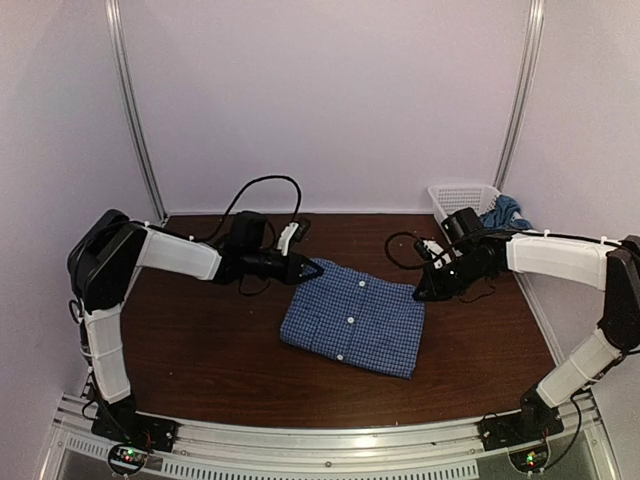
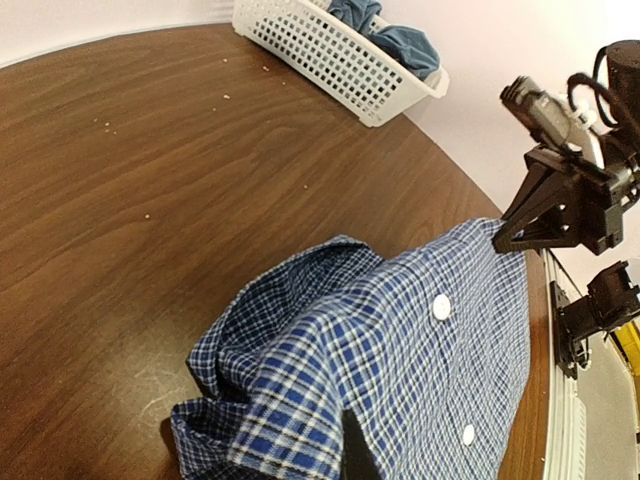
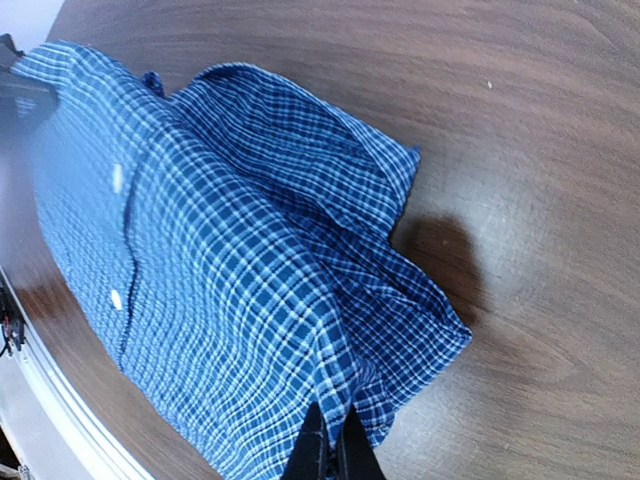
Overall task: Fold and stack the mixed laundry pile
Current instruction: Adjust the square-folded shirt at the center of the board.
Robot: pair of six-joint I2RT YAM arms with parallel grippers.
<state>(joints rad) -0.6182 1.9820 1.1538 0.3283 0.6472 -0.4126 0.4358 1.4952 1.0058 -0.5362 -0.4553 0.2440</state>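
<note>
Both pinching checked shirt: L gripper, R gripper (one far corner each).

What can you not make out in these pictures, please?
Top view: the teal garment, mostly hidden inside the basket.
Left wrist view: the left gripper, cut off by the bottom edge.
Right wrist view: the underside of the checked shirt, hidden by its own folds.

White-shelled arms, black joints, cables; black left end effector, right end effector.
</note>
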